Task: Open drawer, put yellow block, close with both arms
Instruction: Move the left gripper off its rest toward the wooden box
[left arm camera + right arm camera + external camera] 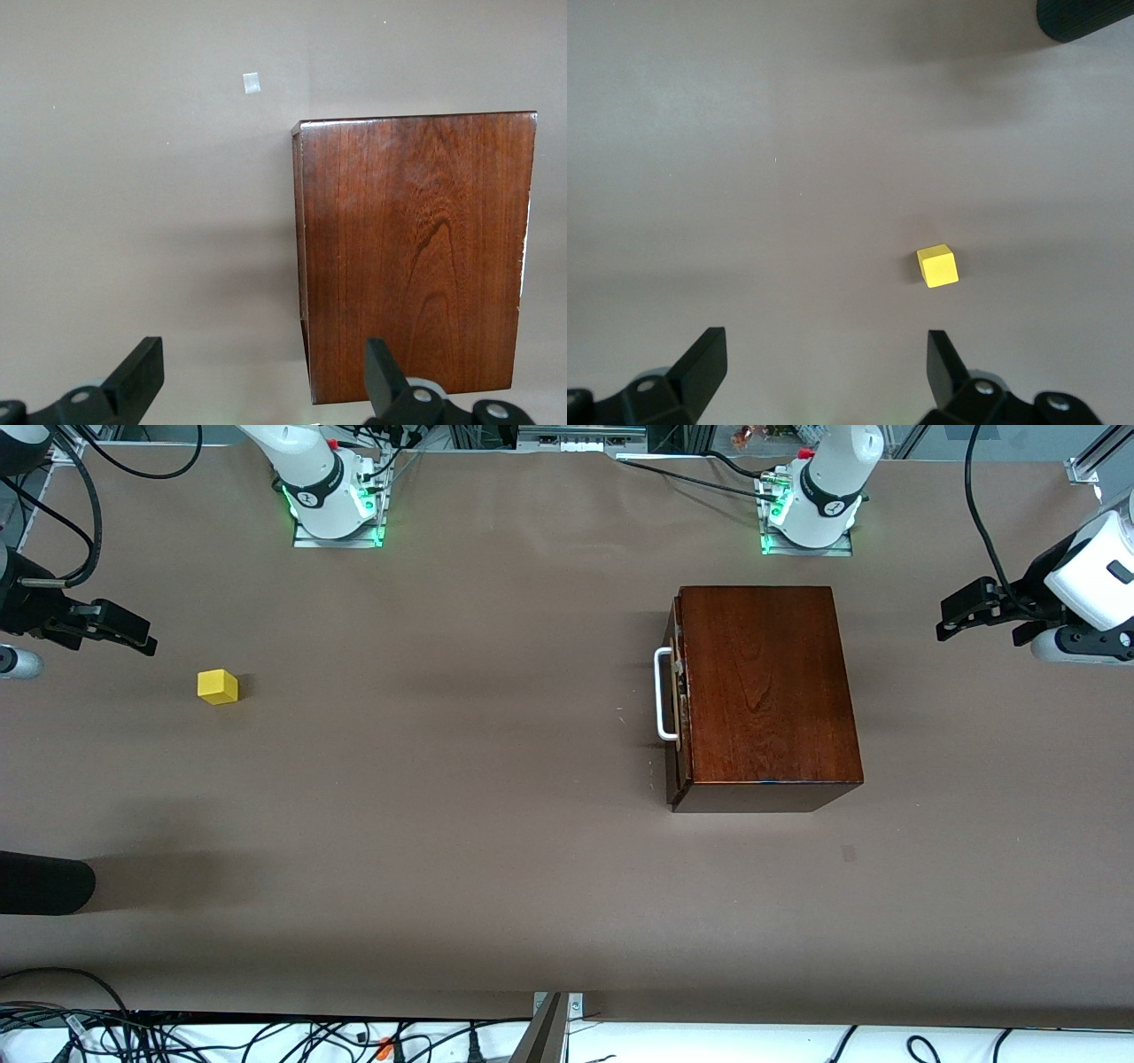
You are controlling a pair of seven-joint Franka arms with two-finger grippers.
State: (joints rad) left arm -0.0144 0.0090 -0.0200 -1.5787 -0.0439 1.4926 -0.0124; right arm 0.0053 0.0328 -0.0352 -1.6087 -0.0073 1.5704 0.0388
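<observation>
Drawer (678, 691) shut inside wooden box (766, 686). Left gripper (961, 613) wide open, empty, over table beside box; should hook white handle (663, 695) squarely. Right gripper (120, 631) wide open, empty, near yellow block (217, 686).

The yellow block (217, 686) sits on the counter (461, 824) toward the right arm's end, well apart from the shut drawer (678, 700).

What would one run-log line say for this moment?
drawer: shut | yellow block: on table | left gripper: open, empty | right gripper: open, empty
</observation>
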